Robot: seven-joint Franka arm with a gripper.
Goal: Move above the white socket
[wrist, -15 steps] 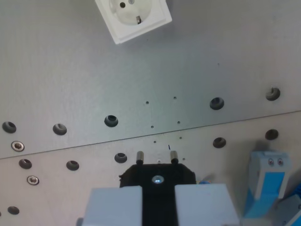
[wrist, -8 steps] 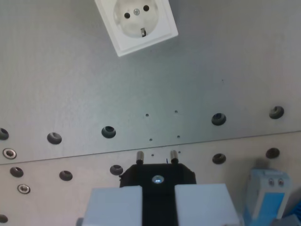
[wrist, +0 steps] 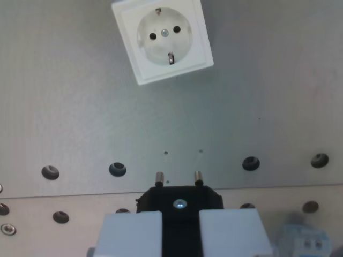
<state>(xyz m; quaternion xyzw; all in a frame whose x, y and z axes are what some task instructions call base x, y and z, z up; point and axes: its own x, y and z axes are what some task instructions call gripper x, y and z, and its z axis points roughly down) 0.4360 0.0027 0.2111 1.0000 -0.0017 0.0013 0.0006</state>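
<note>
Below you, at the bottom of the wrist view, the gripper (wrist: 181, 227) was pressed together on a black plug (wrist: 180, 199), its two metal pins (wrist: 159, 178) pointing up the frame, probably so they could meet the holes ahead. Your target, the white socket (wrist: 162, 39), sat at the top of the view, slightly left of centre, rotated a little, well apart from the pins. It rested on a grey metal plate (wrist: 80, 118) dotted with mounting holes (wrist: 117, 169). You likely needed to travel further forward to hover over it.
</note>
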